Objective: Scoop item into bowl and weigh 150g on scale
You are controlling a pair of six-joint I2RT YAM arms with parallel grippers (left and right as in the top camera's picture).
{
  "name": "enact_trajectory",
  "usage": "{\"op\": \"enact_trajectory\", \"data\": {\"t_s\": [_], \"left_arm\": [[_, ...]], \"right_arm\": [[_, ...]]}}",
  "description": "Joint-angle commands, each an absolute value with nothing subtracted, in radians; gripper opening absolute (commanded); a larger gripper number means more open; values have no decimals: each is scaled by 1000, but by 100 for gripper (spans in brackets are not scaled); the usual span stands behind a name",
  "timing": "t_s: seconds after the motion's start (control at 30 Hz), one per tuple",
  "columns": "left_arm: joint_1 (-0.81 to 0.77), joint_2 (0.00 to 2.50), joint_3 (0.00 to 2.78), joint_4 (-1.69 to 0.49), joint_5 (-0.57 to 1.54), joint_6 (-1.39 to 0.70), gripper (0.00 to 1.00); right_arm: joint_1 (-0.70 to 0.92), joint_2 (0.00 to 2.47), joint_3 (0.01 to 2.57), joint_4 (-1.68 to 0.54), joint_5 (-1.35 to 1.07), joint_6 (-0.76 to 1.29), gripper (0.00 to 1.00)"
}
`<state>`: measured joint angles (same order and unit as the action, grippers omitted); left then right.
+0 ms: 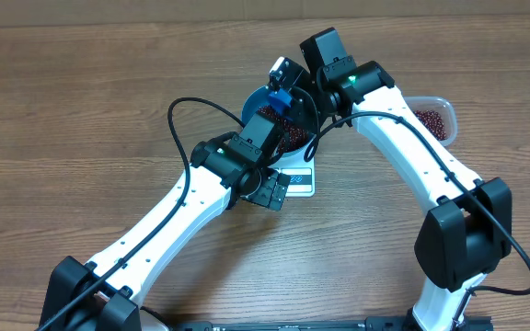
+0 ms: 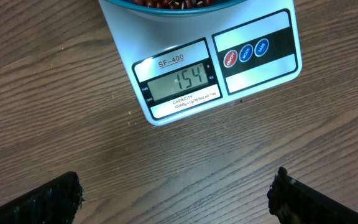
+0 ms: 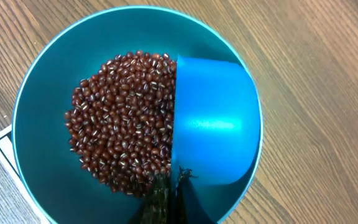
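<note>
Glossy red-brown beans heaped in bowl; right pincer grasping scoop, left pincer released

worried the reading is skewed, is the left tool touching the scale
Apart. The left wrist view shows a strip of bare table between the open left tool and the scale.

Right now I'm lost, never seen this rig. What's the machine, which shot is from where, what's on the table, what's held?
Two white robot arms at a wooden table. One picture looks down from above; the other two come from wrist cameras. A blue bowl of red-brown beans sits on a white scale reading 154. A clear tub holds more beans. The right gripper is shut on a blue scoop over the bowl. The left gripper is open, empty, facing the scale.
</note>
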<state>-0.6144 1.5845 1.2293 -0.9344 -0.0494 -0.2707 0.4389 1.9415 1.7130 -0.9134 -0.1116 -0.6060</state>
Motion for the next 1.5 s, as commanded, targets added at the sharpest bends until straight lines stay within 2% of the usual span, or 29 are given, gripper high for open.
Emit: {"op": "enact_trajectory", "data": {"t_s": [0.0, 0.3, 0.6, 1.0, 1.47], "left_arm": [[-616, 1583, 1220, -934, -62, -269, 100], [-616, 1583, 1220, -934, -62, -269, 100], [-616, 1583, 1220, -934, -62, -269, 100], [-616, 1583, 1220, -934, -62, -269, 100], [-616, 1583, 1220, -934, -62, -269, 100]], "right_arm": [[437, 1974, 1721, -917, -105, -611, 4], [437, 2002, 1721, -952, -141, -598, 4], [437, 2002, 1722, -959, -268, -471, 4], [436, 1997, 1724, -958, -318, -335, 4], [316, 1996, 1731, -978, -657, -231, 4]]}}
